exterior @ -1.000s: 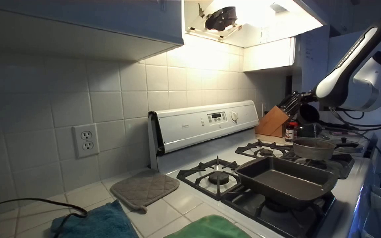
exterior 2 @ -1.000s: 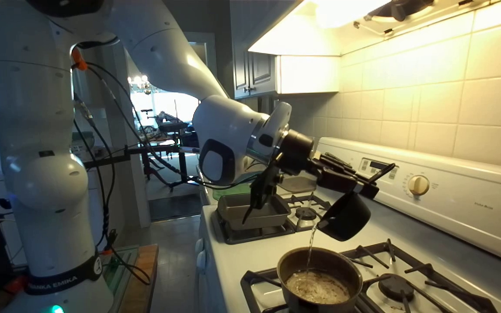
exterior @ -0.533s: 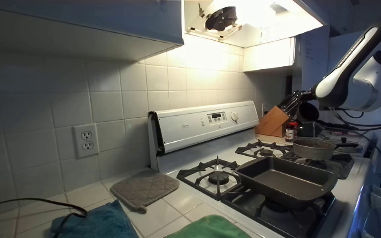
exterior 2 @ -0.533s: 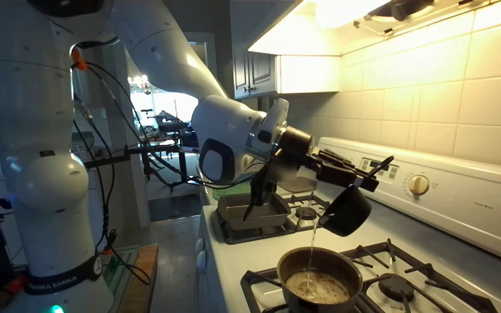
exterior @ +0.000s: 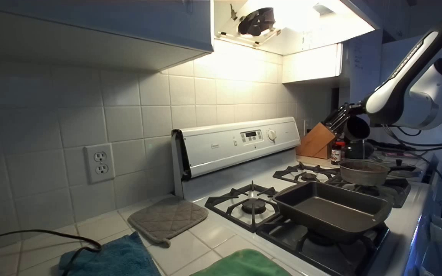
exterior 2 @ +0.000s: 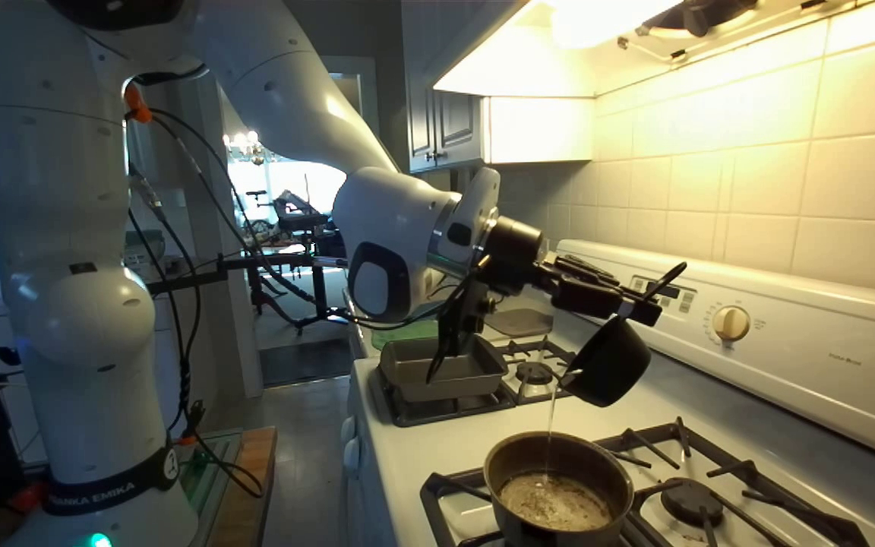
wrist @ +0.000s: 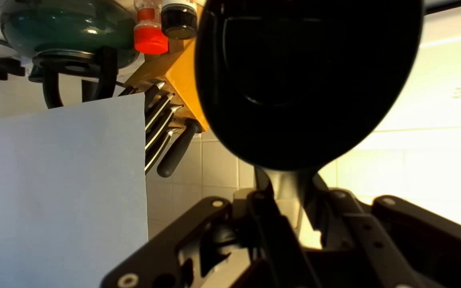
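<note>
Cup [exterior 2: 606,361] rose slightly, pouring into the pot [exterior 2: 589,460] near the stove's front edge [exterior 2: 377,444]. Gripper [wrist: 288,190] held the cup's handle [wrist: 283,180].

In exterior view, arm [exterior 2: 58,197] stands upright at left, forearm [exterior 2: 293,99] slanting down to right. Wrist [exterior 2: 388,243] bent at mid-scene; hand [exterior 2: 627,305] points right, tipped slightly down, fingers [wrist: 270,224] close together in grip, narrow gap between.
</note>
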Controlling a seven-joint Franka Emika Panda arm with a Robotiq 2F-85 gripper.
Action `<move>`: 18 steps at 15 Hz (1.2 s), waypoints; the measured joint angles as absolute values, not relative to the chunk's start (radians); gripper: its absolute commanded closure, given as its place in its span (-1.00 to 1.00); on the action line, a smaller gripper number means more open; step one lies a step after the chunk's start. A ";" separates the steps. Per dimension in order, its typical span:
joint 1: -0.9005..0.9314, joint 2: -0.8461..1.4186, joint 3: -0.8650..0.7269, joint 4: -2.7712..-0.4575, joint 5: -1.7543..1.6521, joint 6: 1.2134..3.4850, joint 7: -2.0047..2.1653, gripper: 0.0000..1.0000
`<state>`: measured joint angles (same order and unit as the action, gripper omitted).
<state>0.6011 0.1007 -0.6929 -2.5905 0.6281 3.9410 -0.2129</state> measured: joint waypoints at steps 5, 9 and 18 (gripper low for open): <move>0.606 0.101 -0.692 -2.590 0.628 3.964 -0.219 0.88; 0.609 0.101 -0.691 -2.590 0.628 3.980 -0.226 0.88; 0.508 0.102 -0.567 -2.590 0.628 4.059 -0.237 0.88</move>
<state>0.5079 0.1016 -0.5667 -2.5904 0.6281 4.0595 -0.2374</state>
